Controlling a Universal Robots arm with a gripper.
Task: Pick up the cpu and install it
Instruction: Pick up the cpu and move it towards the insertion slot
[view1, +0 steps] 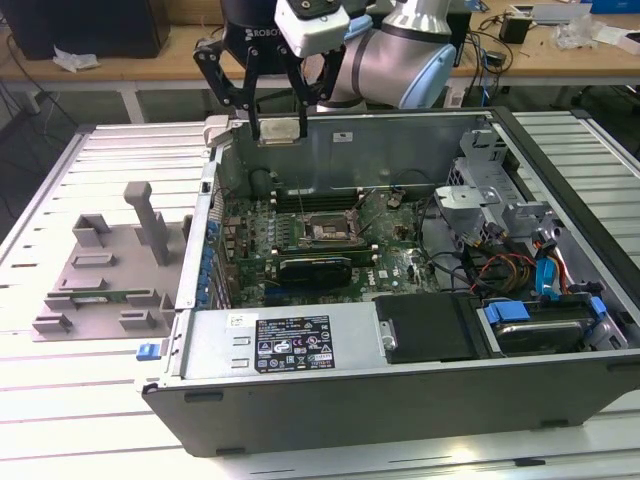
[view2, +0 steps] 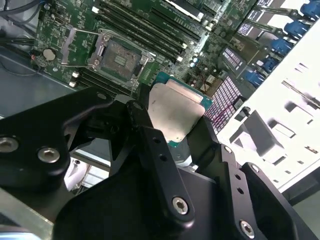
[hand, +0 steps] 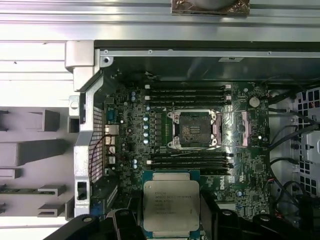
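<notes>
Cpu (hand: 171, 206) sits flat in gripper (view1: 279, 131), lid upward.

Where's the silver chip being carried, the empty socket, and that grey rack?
cpu (hand: 171, 205): first wrist view, centre of its silver top.
socket (hand: 194, 129): first wrist view, its dark open centre.
grey rack (view1: 125, 268): exterior view, flat base.
</notes>
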